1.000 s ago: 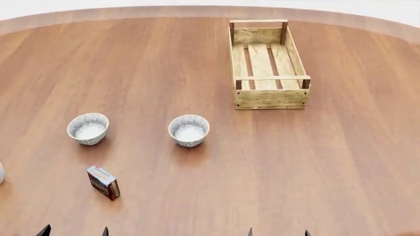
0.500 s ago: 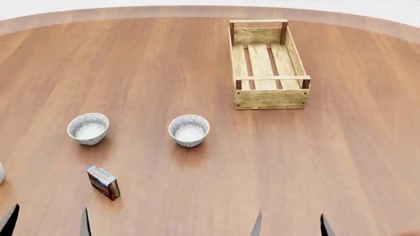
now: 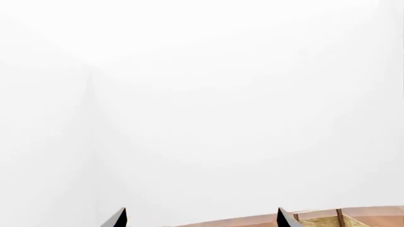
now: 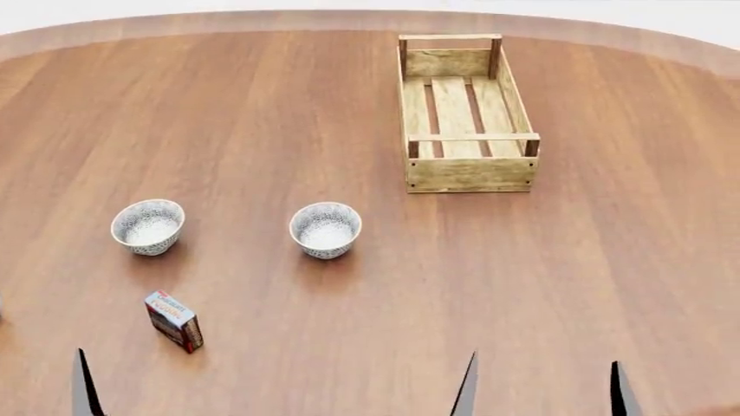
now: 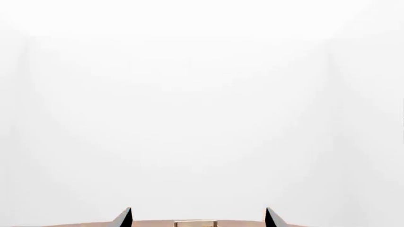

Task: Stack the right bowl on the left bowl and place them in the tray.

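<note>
Two speckled white bowls stand on the wooden table: the left bowl (image 4: 147, 226) and the right bowl (image 4: 325, 230), about a bowl's width apart. The tray (image 4: 466, 113), a long light-wood crate with a slatted floor, lies empty at the far right; bits of it also show as the tray (image 3: 341, 220) and the tray (image 5: 196, 223). My right gripper (image 4: 542, 394) is open at the near edge, well short of the bowls. Of my left gripper (image 3: 202, 220), only one fingertip (image 4: 81, 386) shows in the head view; its jaws stand wide apart. Both hold nothing.
A small red-and-blue box (image 4: 175, 321) lies near the front left, between the left bowl and my left fingertip. The round table's far edge (image 4: 347, 19) curves behind the tray. Both wrist views show mostly white wall.
The fingertips of both grippers have risen further into the head view, and the right pair now stands wider apart. The bowls, box and tray have shifted slightly left in the picture.
</note>
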Controlling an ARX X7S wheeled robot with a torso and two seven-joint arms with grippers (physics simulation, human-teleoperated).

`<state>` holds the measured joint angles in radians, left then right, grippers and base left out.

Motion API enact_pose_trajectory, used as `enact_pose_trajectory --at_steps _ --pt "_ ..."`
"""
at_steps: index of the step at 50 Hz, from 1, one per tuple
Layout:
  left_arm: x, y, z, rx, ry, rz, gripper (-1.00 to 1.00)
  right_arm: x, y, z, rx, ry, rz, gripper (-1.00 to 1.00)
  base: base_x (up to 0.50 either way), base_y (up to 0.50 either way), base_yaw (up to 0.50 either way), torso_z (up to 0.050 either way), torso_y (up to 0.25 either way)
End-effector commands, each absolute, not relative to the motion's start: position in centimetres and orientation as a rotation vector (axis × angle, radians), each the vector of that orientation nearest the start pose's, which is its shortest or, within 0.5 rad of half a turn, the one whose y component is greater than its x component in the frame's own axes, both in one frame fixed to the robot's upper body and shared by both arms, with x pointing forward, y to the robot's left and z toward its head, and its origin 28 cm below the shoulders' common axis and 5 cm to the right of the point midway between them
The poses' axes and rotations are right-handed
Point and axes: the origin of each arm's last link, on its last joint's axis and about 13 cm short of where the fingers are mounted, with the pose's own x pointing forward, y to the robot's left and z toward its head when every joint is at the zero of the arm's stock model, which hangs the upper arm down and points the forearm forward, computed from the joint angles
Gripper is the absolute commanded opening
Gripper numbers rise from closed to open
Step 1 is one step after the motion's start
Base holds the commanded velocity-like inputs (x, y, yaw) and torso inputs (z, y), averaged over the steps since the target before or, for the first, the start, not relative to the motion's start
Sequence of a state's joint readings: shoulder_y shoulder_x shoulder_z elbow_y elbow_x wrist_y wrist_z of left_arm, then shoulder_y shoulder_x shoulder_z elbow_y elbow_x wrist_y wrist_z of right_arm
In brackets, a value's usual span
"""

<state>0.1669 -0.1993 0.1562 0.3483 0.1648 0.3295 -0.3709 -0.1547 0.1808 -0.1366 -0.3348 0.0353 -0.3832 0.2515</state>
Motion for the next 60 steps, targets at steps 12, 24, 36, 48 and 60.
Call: enact_pose_trajectory --at_steps 12,24,36,48,60 --pt "16.63 20.87 7.79 0.194 -0.583 0.138 1.00 17.14 -10.12 7.99 0.036 -0.589 -0.052 1.00 0.00 -0.50 0.00 0.000 0.000" --pt "16.54 20.92 7.81 0.194 -0.582 0.140 1.00 17.07 -10.05 7.93 0.036 -0.582 -0.051 1.00 0.00 -0.50 0.00 0.000 0.000" --pt "16.47 20.92 7.77 0.194 -0.580 0.141 1.00 16.83 -9.77 8.13 0.028 -0.590 -0.027 1.00 0.00 -0.29 0.00 0.000 0.000" --pt "16.21 20.88 7.84 0.196 -0.586 0.139 1.00 16.67 -9.74 8.29 0.018 -0.593 -0.025 1.00 0.37 0.00 0.00 0.000 0.000" --pt "16.16 20.85 7.79 0.201 -0.583 0.139 1.00 16.64 -9.75 8.24 0.007 -0.597 -0.022 1.00 0.50 0.00 0.00 0.000 0.000"
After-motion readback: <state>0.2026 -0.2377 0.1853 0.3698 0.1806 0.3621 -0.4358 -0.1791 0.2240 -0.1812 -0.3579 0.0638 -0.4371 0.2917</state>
